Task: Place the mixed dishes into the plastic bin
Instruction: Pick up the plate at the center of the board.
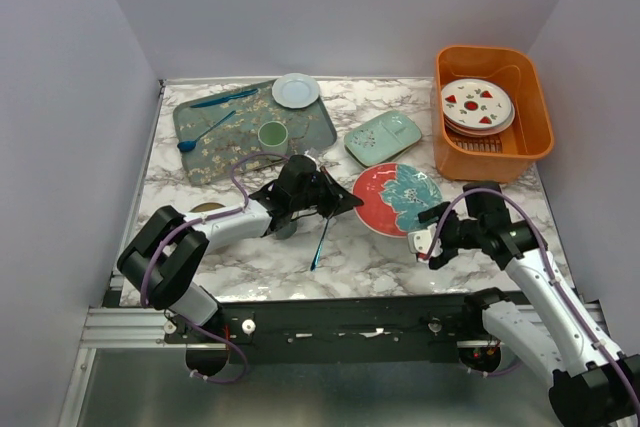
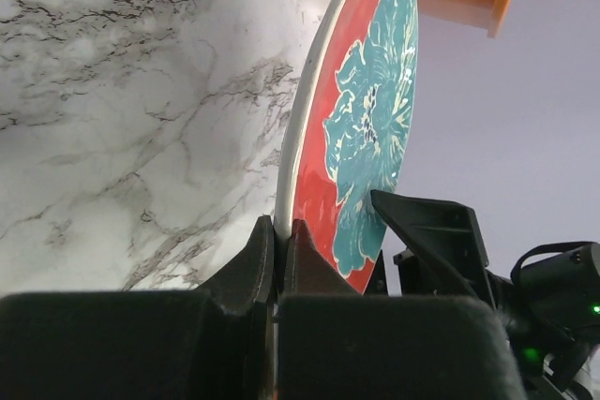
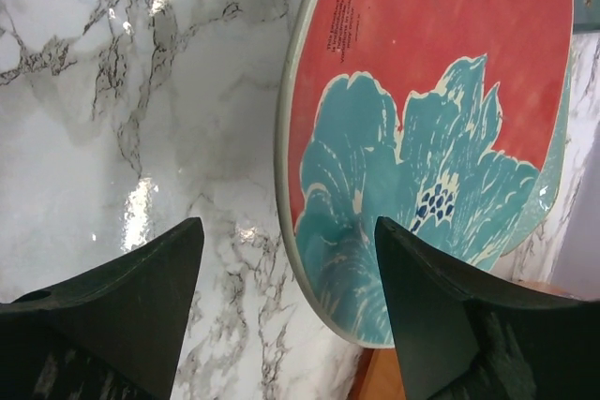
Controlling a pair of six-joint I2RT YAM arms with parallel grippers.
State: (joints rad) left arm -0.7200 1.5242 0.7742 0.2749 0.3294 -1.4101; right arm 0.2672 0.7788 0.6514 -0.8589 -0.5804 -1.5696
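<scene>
The red plate with a teal flower (image 1: 397, 197) is held up in the air over the table's middle. My left gripper (image 1: 350, 203) is shut on its left rim; in the left wrist view the pale rim sits pinched between my fingers (image 2: 279, 233), with the plate (image 2: 366, 119) beyond. My right gripper (image 1: 424, 240) is open at the plate's near right edge; in the right wrist view (image 3: 286, 231) the plate's rim (image 3: 441, 91) lies between the spread fingers, untouched. The orange plastic bin (image 1: 528, 137) at the far right holds stacked plates, the top one white with red marks (image 1: 477, 103). A pale-green divided dish (image 1: 383, 137) lies left of the bin.
A dark floral tray (image 1: 215, 152) at the back left carries a small white plate (image 1: 296, 90), a green cup (image 1: 272, 134) and blue utensils (image 1: 205, 132). A blue stick (image 1: 320, 243) lies on the marble below my left gripper. A tan dish (image 1: 207, 208) peeks from behind my left arm.
</scene>
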